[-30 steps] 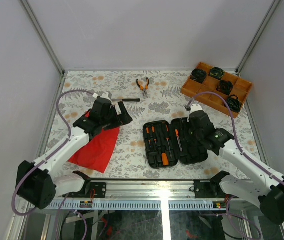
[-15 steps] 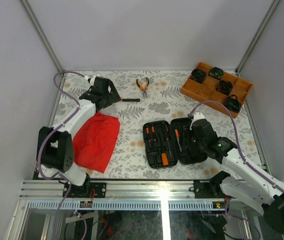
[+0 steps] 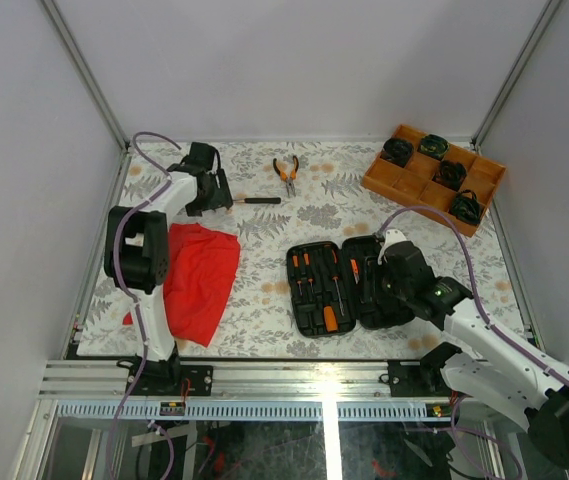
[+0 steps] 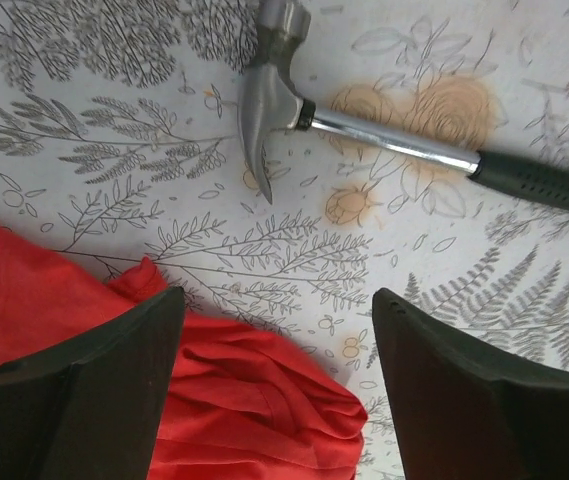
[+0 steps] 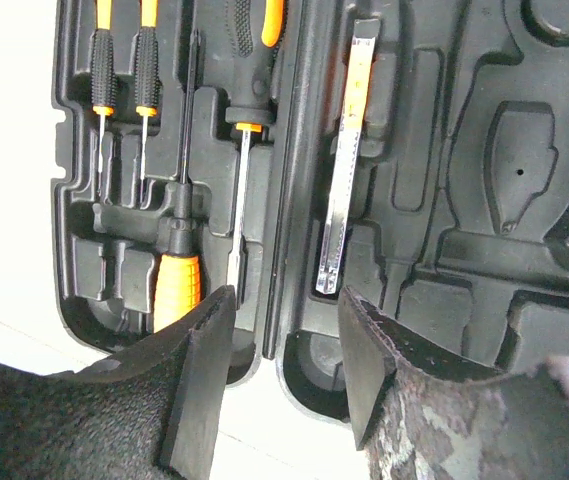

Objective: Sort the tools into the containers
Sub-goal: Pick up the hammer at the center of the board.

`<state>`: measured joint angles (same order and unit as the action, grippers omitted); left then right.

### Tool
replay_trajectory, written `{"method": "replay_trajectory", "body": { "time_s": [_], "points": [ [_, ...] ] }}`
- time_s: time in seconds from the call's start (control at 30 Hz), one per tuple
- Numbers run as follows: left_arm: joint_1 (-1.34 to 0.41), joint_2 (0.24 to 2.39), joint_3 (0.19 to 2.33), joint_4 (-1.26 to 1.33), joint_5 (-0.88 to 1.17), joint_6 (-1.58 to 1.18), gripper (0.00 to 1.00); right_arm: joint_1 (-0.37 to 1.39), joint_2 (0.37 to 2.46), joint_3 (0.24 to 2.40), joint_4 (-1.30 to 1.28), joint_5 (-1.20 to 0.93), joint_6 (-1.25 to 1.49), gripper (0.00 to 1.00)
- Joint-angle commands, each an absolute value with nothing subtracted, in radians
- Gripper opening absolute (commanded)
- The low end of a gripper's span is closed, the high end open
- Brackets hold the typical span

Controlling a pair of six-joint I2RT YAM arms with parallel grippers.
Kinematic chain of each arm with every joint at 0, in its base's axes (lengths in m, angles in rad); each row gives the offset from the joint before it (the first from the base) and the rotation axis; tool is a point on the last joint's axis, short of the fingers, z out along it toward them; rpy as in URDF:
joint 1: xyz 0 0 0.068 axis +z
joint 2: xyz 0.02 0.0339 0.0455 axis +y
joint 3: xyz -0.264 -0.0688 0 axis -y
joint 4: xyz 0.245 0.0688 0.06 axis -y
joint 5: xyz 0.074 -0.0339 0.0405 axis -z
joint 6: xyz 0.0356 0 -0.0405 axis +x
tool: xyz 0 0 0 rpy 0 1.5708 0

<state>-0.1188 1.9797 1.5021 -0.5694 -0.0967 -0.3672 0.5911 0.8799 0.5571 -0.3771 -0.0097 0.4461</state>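
I'm on the pick-up step. The floral table [image 3: 344,190] lies under me. The ribbed black plastic case [image 5: 444,200] sits open below my right tool [image 5: 284,310], which is spread and empty, with screwdrivers [image 5: 177,240] slotted in it. Soft red cloth [image 4: 214,400] bunches beneath my left tool [image 4: 279,320], also spread and gripping nothing. Just ahead lies the steel hammer [image 4: 394,140]; its black handle looks rubbery, I think. Next I reach forward, straddle its shaft and pinch. The pliers [image 3: 285,172] lie beyond.

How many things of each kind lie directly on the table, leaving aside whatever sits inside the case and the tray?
Hammer: 1
Pliers: 1
Red cloth: 1
Tool case: 1
Orange tray: 1
Total: 5
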Motion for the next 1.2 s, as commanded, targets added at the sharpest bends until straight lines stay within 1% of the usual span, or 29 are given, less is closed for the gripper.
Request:
{"method": "replay_trajectory", "body": {
  "time_s": [0.0,0.17,0.67,0.93,1.07,1.17],
  "points": [
    [-0.114,2.005,1.541,-0.623,-0.076,-0.281,0.72,0.599,0.866,0.551,-0.34,-0.046,0.456,0.52],
    [-0.098,2.044,1.574,-0.627,-0.113,-0.285,0.64,0.598,0.859,0.546,-0.338,-0.059,0.458,0.53],
    [-0.07,2.175,1.683,-0.575,-0.102,-0.334,0.48,0.598,0.852,0.545,-0.336,-0.091,0.481,0.53],
    [-0.066,2.211,1.688,-0.552,-0.115,-0.337,0.38,0.598,0.854,0.545,-0.335,-0.097,0.486,0.53],
    [-0.063,2.219,1.68,-0.544,-0.123,-0.341,0.31,0.598,0.862,0.549,-0.336,-0.102,0.486,0.53],
    [-0.064,2.22,1.678,-0.538,-0.122,-0.346,0.21,0.598,0.861,0.554,-0.34,-0.104,0.486,0.53]
  ]
}}
